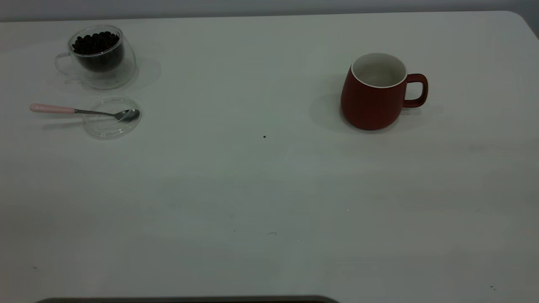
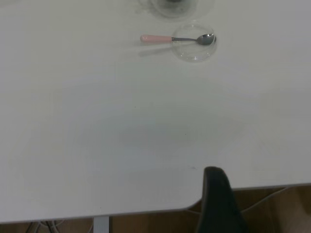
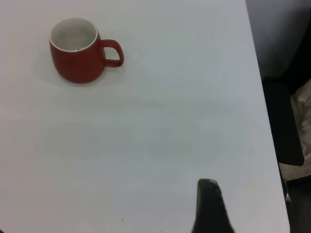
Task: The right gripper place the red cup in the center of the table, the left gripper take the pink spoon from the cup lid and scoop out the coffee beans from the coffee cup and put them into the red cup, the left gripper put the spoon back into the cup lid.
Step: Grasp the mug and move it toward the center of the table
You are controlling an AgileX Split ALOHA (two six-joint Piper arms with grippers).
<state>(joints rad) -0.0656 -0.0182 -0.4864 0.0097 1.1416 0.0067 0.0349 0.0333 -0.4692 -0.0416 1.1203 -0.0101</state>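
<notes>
The red cup (image 1: 374,92) stands upright and empty on the right half of the white table (image 1: 269,198), handle to the right; the right wrist view shows the red cup (image 3: 77,51) far off. At the far left a clear glass coffee cup (image 1: 99,54) holds dark coffee beans. In front of it lies the clear cup lid (image 1: 110,124), and the pink spoon (image 1: 80,110) rests with its bowl in the lid. The spoon (image 2: 175,38) and lid (image 2: 195,48) also show in the left wrist view. My left gripper (image 2: 216,199) and right gripper (image 3: 208,204) hang back over the table's near edge, far from everything.
A tiny dark speck (image 1: 264,136) lies near the table's middle. The table's rounded corner (image 2: 194,206) and its side edge (image 3: 265,121) are close to the grippers. A black object (image 3: 284,126) stands beside the table on the right.
</notes>
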